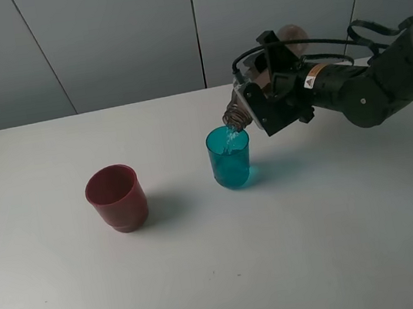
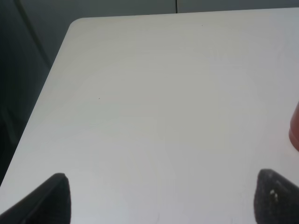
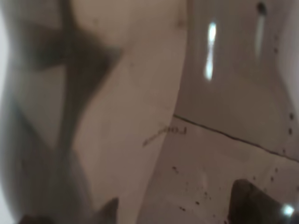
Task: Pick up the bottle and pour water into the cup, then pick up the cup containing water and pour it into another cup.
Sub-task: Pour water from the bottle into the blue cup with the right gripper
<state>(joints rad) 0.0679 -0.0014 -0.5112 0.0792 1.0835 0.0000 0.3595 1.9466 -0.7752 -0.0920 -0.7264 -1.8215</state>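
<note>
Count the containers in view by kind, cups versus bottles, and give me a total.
Cups: 2 (teal-blue translucent plastic tumbler, opaque dark red plastic cup)
Bottles: 1 (smoky grey-brown translucent plastic bottle, tilted over the tumbler)
Total: 3

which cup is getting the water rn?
The teal translucent cup: the tilted bottle has its mouth over the rim, with water streaming in. The dark red cup stands apart, with nothing above it.
</note>
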